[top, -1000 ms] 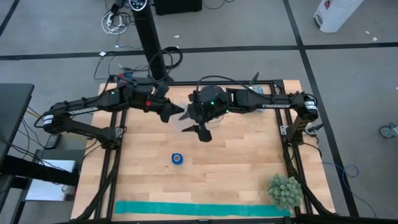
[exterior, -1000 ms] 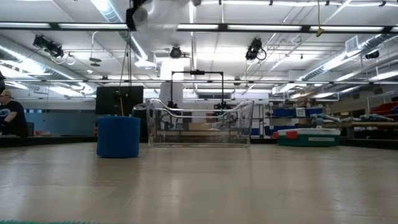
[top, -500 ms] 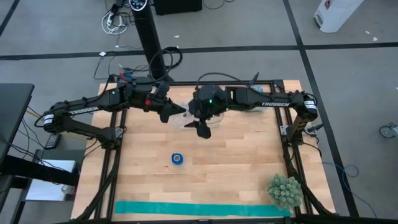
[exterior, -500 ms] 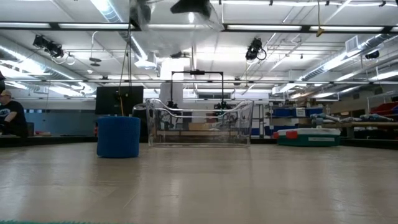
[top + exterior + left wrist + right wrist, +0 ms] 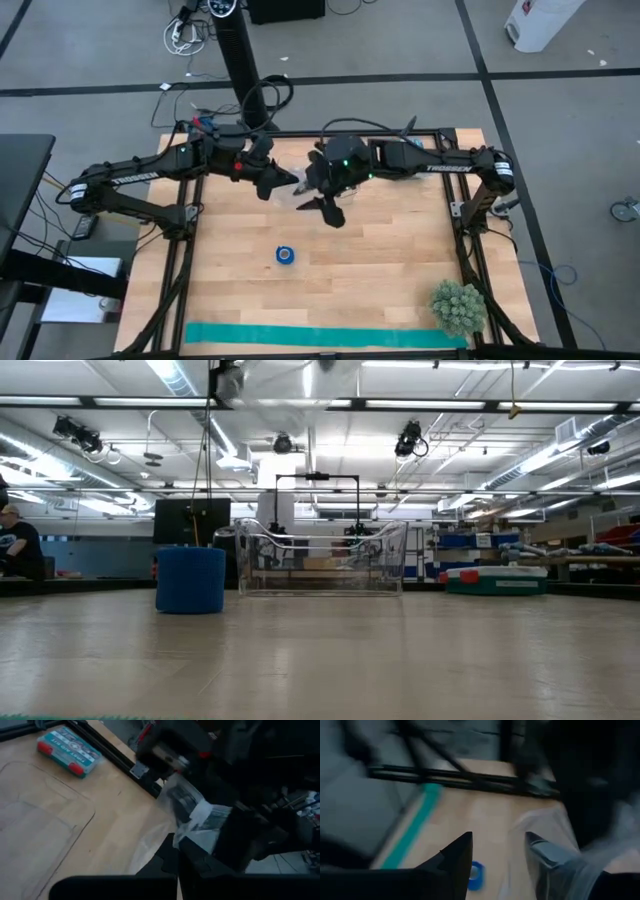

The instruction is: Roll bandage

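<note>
The bandage (image 5: 286, 255) is a small blue roll standing on end on the wooden table, also in the low view (image 5: 190, 580) and the right wrist view (image 5: 476, 876). No gripper touches it. Above the table's far half my left gripper (image 5: 272, 187) is shut on a clear plastic bag (image 5: 295, 190), which hangs between the two grippers. My right gripper (image 5: 322, 207) faces it from the right, fingers apart (image 5: 500, 855), beside the bag's film (image 5: 570, 845). My left gripper pinches the clear bag's crumpled upper edge (image 5: 192, 827) between its two fingers, coming roughly level from the table's left. The bag is lifted clear of the table and hangs slack. My right gripper has one finger (image 5: 547, 855) against the bag's film; whether that finger is inside the bag cannot be told.
A teal-green strip (image 5: 325, 337) lies flat along the near edge. A green plant (image 5: 458, 306) stands at the near right corner. A teal first-aid box (image 5: 67, 750) lies near the far edge, and a clear container (image 5: 320, 560) stands beyond the roll.
My right gripper has rolled a little beside the bag. One of its fingers dipped briefly lower and rose again. The bag's film has shifted with it. The bandage roll has stayed put.
</note>
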Controlling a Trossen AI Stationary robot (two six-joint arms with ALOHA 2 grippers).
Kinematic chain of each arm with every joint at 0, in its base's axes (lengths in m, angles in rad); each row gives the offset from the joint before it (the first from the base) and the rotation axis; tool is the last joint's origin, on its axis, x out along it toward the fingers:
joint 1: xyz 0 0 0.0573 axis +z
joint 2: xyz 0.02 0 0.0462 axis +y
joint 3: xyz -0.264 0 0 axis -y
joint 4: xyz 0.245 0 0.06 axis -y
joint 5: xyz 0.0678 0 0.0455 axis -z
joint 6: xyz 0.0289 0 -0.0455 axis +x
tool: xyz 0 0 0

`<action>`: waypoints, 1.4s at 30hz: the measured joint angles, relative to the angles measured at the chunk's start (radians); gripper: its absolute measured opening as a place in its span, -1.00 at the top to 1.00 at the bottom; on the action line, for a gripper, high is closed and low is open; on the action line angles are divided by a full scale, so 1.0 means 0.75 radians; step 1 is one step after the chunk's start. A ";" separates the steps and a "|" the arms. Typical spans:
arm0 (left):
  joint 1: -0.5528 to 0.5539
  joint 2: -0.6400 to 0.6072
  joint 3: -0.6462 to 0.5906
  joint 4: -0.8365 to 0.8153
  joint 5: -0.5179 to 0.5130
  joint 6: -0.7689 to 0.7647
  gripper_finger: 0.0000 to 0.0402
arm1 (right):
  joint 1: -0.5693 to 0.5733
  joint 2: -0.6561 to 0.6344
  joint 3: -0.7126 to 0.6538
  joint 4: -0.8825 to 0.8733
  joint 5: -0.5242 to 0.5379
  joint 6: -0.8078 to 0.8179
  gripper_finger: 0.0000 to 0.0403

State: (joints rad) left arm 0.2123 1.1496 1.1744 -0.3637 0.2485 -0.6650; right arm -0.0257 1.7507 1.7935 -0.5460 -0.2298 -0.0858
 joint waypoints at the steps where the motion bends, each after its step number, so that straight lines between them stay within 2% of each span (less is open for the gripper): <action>1: 0.000 0.000 0.000 -0.004 -0.003 0.003 0.99 | 0.005 -0.001 0.001 -0.023 0.138 0.039 0.18; 2: 0.001 0.000 0.000 -0.009 -0.008 0.003 0.99 | 0.007 -0.001 0.001 -0.061 0.228 0.075 0.19; 3: 0.002 0.000 0.000 -0.012 -0.013 0.004 0.99 | -0.004 0.001 0.000 -0.089 0.228 0.088 0.20; 4: 0.002 0.000 0.000 -0.016 -0.014 0.003 0.99 | -0.016 0.003 -0.001 -0.089 0.143 0.054 0.21; 6: 0.002 0.000 0.000 -0.022 -0.011 0.003 0.99 | -0.025 -0.004 -0.001 -0.053 -0.126 -0.121 0.24; 7: 0.000 0.000 0.000 -0.019 0.008 0.004 0.99 | -0.008 -0.013 -0.001 -0.052 -0.184 -0.200 0.24; 8: -0.002 0.000 0.000 -0.018 0.019 0.006 0.99 | 0.014 -0.020 0.000 -0.052 -0.176 -0.248 0.25; 13: 0.006 0.000 0.001 -0.034 0.046 0.007 0.99 | 0.051 -0.033 0.001 -0.144 0.079 -0.413 0.25; 18: 0.002 0.001 0.001 -0.039 0.111 0.004 0.99 | 0.046 -0.037 0.001 -0.143 0.193 -0.363 0.25; 27: 0.000 -0.002 0.001 -0.222 0.212 0.035 0.99 | 0.038 -0.085 0.001 -0.151 0.230 -0.239 0.25; 33: -0.015 -0.058 0.001 -0.351 0.140 0.109 0.99 | 0.027 -0.132 0.000 -0.164 0.244 -0.139 0.25; 38: -0.028 -0.135 0.001 -0.467 0.079 0.167 0.99 | 0.030 -0.136 0.001 -0.181 0.120 -0.010 0.25; 42: -0.043 -0.199 0.002 -0.601 0.068 0.185 0.99 | 0.046 -0.105 0.002 -0.159 0.096 0.021 0.25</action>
State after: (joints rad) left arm 0.1799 1.0005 1.1755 -0.8144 0.2996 -0.5266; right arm 0.0091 1.6716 1.7951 -0.6649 -0.1578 -0.0704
